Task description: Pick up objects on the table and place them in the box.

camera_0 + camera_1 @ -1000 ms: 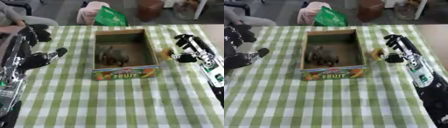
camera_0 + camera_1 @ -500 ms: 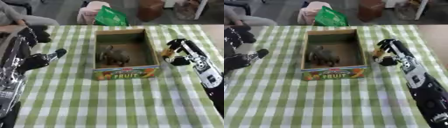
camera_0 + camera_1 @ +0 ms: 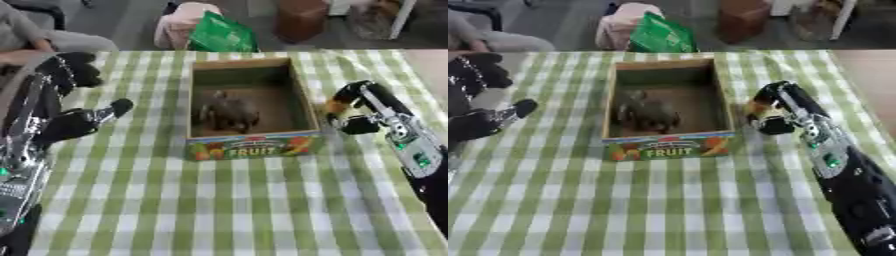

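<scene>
At the box's right wall, about 3 o'clock from its middle: a small orange-and-dark object (image 3: 336, 105) is seen, held just outside the cardboard.
Object and right hand: the object is enclosed by the right hand (image 3: 357, 102), whose fingers are curled over it from above while the thumb is closed beneath it at 5 o'clock; only an orange edge is left showing on the side toward the box.
Object and box: the object is kept just beside the right wall, outside it; whether the table is touched cannot be told.
Box (image 3: 304, 100): an open cardboard carton marked FRUIT on its front panel is set at the middle of the table, at 9 o'clock from the right hand.
Box contents: a grey-brown heap (image 3: 228, 110) is seen lying on the floor of the box; its kind cannot be made out.
Left hand (image 3: 63, 119): it is held at 9 o'clock from the box, well apart, with nothing in it and the thumb stretched out toward the box.
Table (image 3: 236, 200): it is covered by a green-and-white checked cloth.
</scene>
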Robot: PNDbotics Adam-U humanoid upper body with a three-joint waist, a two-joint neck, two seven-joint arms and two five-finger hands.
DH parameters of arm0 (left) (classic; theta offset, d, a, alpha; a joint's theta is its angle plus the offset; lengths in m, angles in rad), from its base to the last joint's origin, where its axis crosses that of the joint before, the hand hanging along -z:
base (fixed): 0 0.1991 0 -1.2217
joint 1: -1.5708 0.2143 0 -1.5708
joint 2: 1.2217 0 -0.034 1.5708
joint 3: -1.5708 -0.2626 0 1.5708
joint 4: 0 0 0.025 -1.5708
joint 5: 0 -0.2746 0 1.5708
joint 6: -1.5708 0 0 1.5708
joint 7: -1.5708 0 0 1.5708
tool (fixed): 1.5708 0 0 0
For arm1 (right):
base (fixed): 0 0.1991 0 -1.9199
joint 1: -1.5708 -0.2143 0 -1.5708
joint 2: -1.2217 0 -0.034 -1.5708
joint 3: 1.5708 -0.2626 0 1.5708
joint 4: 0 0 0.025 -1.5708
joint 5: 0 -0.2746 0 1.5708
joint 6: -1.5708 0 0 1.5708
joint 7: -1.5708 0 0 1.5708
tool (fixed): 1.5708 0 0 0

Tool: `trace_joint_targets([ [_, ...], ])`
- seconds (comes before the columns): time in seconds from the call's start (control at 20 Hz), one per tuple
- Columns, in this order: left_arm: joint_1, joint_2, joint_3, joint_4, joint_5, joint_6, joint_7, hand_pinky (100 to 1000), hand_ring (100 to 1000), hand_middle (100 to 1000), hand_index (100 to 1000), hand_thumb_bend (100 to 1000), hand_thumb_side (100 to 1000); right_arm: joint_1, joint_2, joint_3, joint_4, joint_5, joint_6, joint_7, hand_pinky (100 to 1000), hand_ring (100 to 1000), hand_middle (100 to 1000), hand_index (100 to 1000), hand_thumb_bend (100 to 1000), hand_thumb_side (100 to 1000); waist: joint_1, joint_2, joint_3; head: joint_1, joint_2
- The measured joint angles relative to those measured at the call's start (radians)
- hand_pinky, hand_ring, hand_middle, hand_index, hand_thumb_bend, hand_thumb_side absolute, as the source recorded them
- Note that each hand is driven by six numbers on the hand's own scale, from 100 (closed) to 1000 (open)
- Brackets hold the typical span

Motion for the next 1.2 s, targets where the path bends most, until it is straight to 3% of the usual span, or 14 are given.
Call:
trace_joint_targets([
  [0.15,0.002,0.000,0.000,0.000,0.000,0.000,0.000,705,594,549,739,763,163,0.003,0.000,-0.001,-0.003,0.007,0.006,-0.025,614,593,385,433,157,100,0.001,0.000,-0.001,0.000,0.000],
  [0.35,0.004,0.000,0.000,0.000,0.001,0.001,-0.001,707,593,549,740,758,162,0.004,0.000,-0.007,-0.009,0.008,0.017,-0.079,598,573,351,400,101,100,0.003,0.000,-0.002,0.000,0.000],
  [0.7,0.006,0.000,0.000,0.000,0.002,0.001,-0.002,711,594,549,740,743,161,-0.002,0.000,-0.013,-0.078,-0.027,0.034,-0.160,594,568,346,401,100,100,0.003,-0.001,-0.003,0.000,0.000],
  [1.2,0.009,-0.001,0.000,0.000,0.006,-0.002,-0.009,716,597,551,741,737,159,-0.101,0.029,0.012,-0.173,-0.070,0.029,-0.128,600,571,358,417,111,100,0.007,-0.010,0.000,-0.005,0.000],
])
